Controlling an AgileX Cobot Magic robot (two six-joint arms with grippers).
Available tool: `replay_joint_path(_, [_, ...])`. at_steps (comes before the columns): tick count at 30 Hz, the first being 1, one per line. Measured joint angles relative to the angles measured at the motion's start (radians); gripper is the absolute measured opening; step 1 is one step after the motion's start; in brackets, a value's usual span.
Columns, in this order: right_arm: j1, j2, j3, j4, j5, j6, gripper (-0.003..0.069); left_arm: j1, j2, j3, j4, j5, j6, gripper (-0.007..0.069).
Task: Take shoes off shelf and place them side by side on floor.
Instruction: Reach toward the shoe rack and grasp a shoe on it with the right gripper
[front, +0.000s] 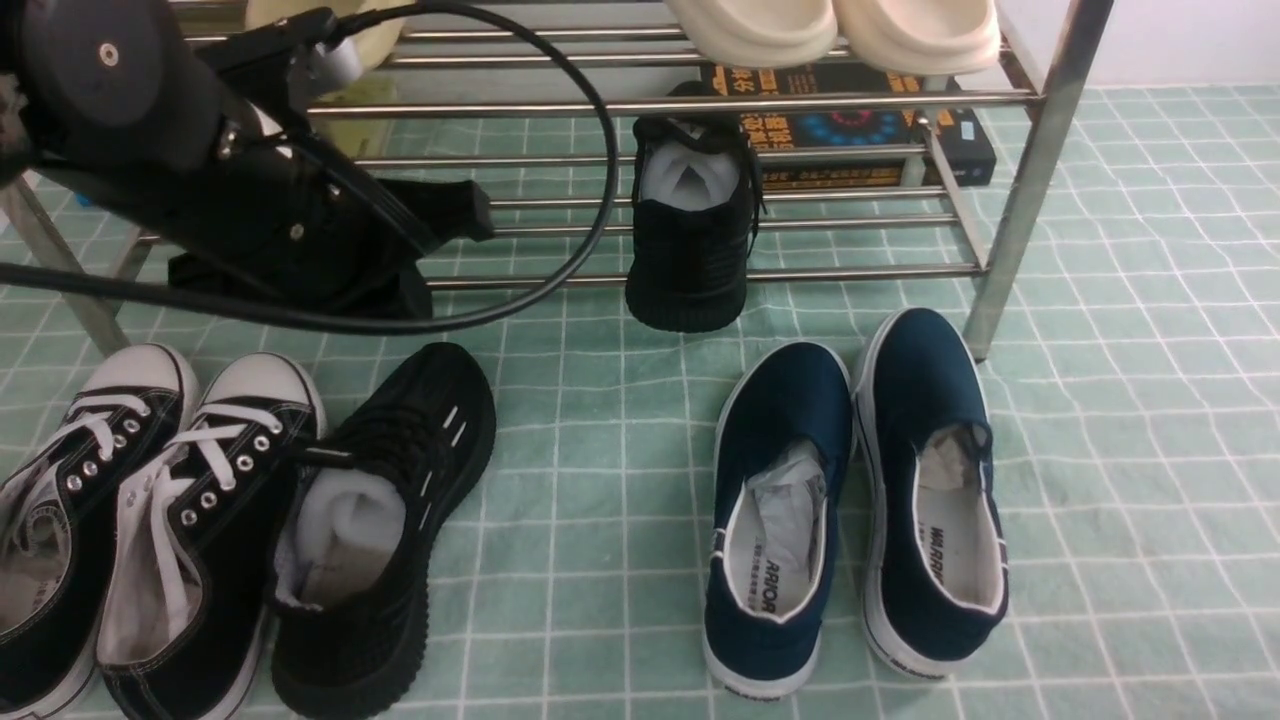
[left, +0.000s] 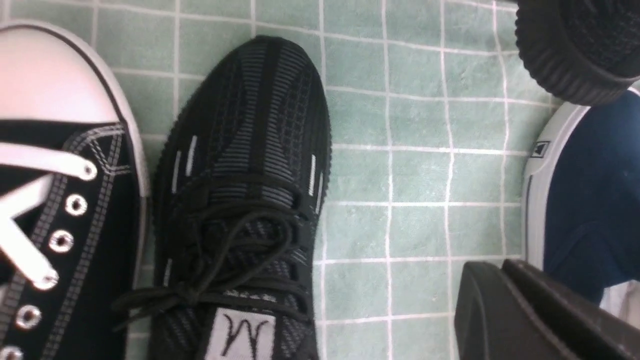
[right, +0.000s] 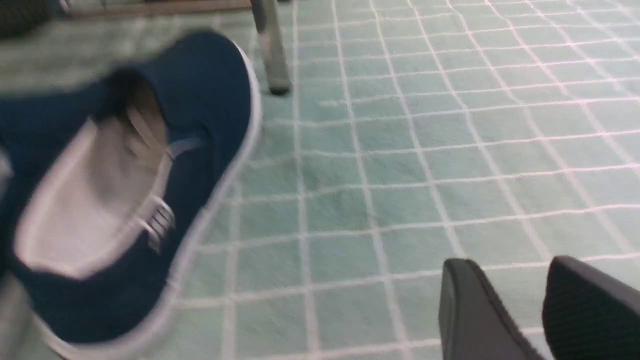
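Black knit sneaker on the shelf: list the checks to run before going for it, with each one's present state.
1. The first all-black knit lace-up sneaker lies on the pale green grid floor: ok.
2. The second black knit sneaker is off the silver steel-rod shelf: not ok; it sits on the lower tier, heel toward the robot.
3. Bare floor beside the first sneaker for its mate: ok; a gap lies before the navy slip-on shoes.
4. The right hand is empty: ok; fingers apart, nothing between them.
5. The left hand is empty: ok; fingers nearly shut, nothing between them.
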Motion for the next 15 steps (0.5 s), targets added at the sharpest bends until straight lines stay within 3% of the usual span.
replay_joint_path(7, [0.0,0.0,0.0,0.468,-0.172,0.165,0.0239,0.0,0.0,-0.025,0.12,0.055,0.001,0.0063])
replay_joint_path(12, [0.0,0.0,-0.016,0.556,-0.206,0.111,0.021,0.001,0.0,-0.041,0.191,0.115,0.001,0.0063])
replay_joint_path(15, [0.0,0.036,-0.15,0.56,-0.15,-0.03,0.0087,0.055,0.0,-0.043,0.232,0.153,0.001,0.0052])
